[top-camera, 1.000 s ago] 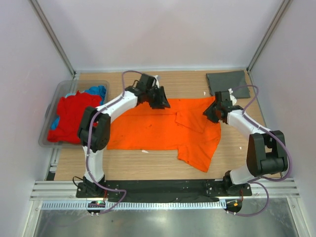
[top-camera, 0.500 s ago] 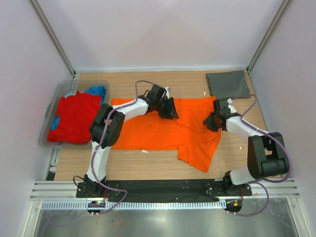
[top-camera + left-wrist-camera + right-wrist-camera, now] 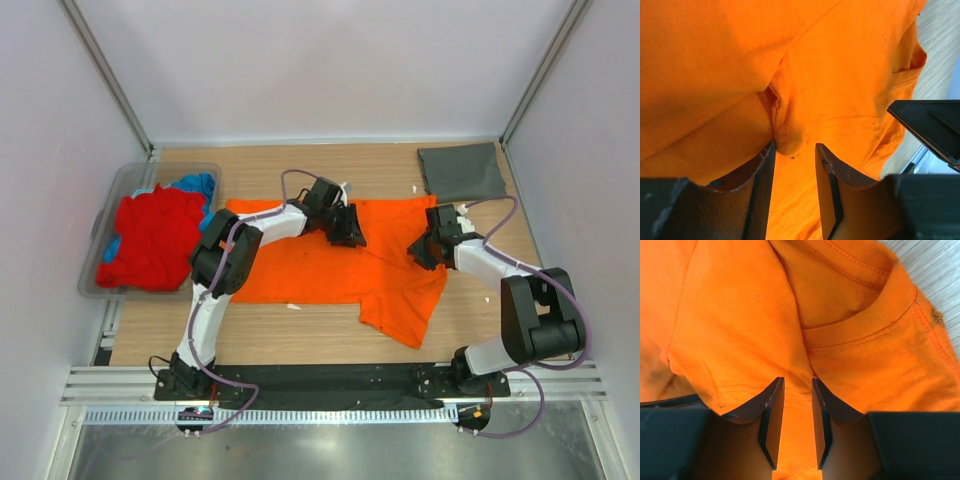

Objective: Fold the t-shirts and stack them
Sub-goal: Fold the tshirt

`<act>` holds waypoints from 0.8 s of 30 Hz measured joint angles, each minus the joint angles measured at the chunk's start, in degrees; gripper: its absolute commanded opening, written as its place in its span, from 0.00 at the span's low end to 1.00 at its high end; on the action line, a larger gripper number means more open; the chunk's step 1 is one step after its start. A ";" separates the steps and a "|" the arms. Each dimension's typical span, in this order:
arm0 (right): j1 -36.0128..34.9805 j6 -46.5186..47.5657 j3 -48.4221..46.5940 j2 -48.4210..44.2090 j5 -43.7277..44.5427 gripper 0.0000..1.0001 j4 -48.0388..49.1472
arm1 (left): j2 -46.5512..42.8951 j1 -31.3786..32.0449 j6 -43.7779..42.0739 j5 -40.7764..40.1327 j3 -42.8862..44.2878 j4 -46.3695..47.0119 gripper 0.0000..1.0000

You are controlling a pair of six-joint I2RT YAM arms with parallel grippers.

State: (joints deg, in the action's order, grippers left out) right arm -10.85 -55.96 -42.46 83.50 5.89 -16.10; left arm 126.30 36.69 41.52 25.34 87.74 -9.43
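Orange t-shirt [image 3: 320, 265] lay mid-table, mid-fold; left gripper [image 3: 794, 152] and right gripper [image 3: 797, 390] were each closing on cloth, which next needed lifting over.

The top camera is looking down from above and behind the arm bases at the whole tabletop [image 3: 330, 335]. Both wrist cameras are peering past their own fingers [image 3: 765, 175], very close on the orange shirt [image 3: 330, 262], which all views are sharing.

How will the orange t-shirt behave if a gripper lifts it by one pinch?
The orange t-shirt will probably droop, since it lies creased with one layer folded over. It looks thin, so likely light. Its cloth already bunches between the left gripper fingers.
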 measured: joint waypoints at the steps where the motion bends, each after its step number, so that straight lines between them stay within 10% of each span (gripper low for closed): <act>1: -0.11 -0.20 0.07 0.00 0.04 0.34 0.24 | 0.09 0.00 0.04 0.00 0.04 0.00 0.38; 8: -0.50 -1.05 0.57 0.33 0.98 0.12 1.29 | 1.73 0.00 0.31 -0.07 1.42 -0.15 0.00; 24: -0.68 -2.36 1.57 -3.08 1.46 0.01 1.49 | 2.19 0.02 1.84 -0.33 3.13 -2.99 0.00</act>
State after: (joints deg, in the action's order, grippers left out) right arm -11.53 -58.33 -40.88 80.42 7.35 -14.61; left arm 128.49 36.71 43.35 25.02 90.87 -12.43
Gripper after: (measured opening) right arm 0.026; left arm 0.005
